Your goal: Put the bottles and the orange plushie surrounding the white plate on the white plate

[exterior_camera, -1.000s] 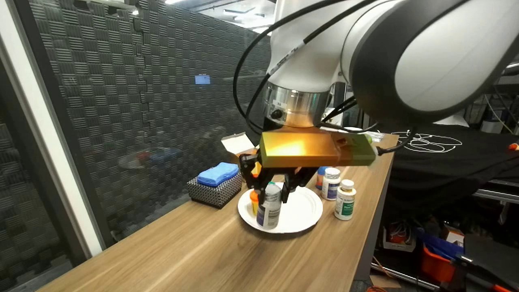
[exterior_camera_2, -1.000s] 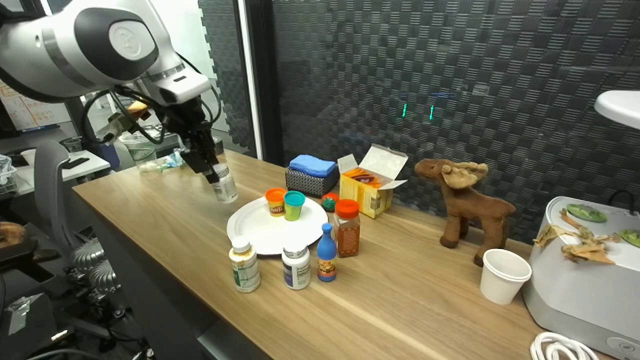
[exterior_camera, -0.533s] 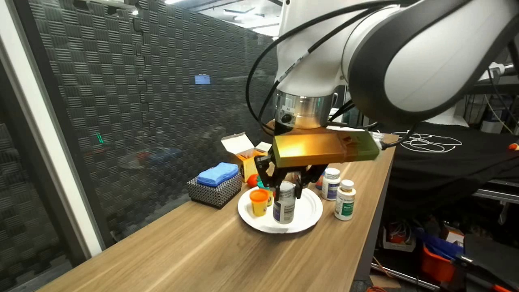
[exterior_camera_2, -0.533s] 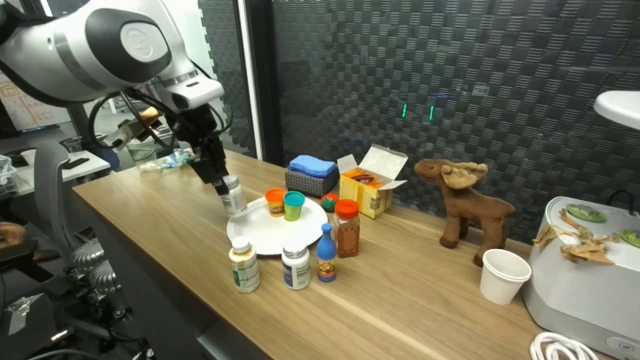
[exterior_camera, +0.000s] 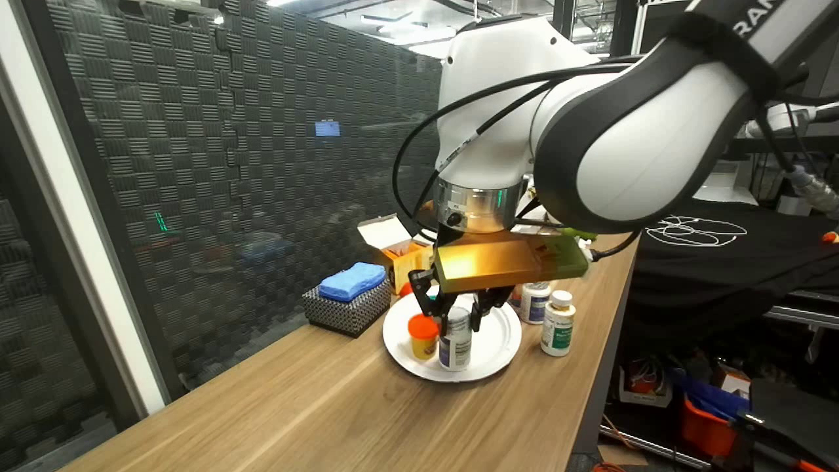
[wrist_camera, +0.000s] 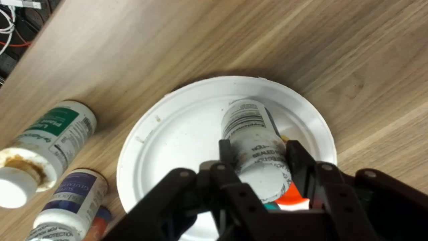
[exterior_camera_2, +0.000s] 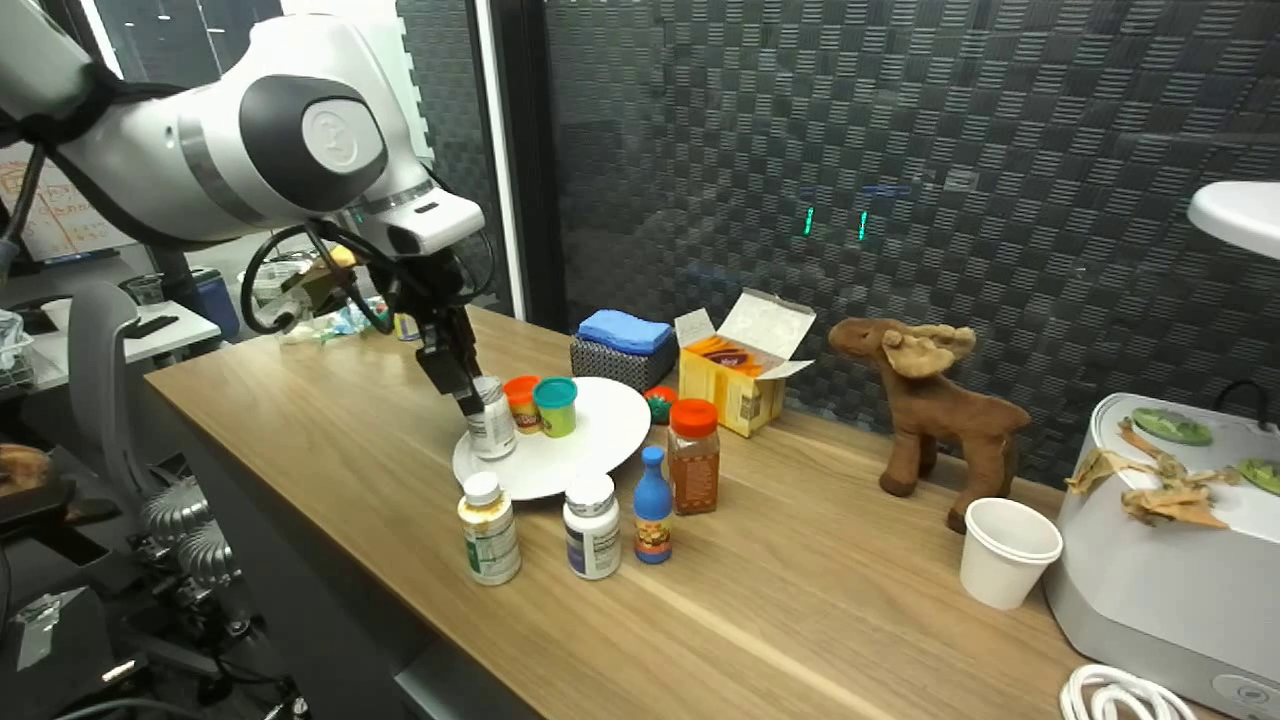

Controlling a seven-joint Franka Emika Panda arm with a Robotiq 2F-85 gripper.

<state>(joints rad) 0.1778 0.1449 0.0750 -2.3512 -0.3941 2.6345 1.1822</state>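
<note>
White pill bottle (wrist_camera: 255,150), pinched by the fingers (wrist_camera: 298,157), is on or just above the white plate (wrist_camera: 180,140), inboard of the open edge of the counter (exterior_camera_2: 800,620); we judge pressing near the rim could tip the plate.

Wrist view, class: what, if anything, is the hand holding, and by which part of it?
A white bottle: the hand grips it from both sides by its upper part, near the cap.

- In an exterior view, the held bottle (exterior_camera_2: 492,428) lowers to 9 o'clock over the white plate (exterior_camera_2: 602,432).
- Orange-lidded tub (exterior_camera_2: 525,408) and teal-lidded tub (exterior_camera_2: 556,407) shift toward 9 o'clock.
</note>
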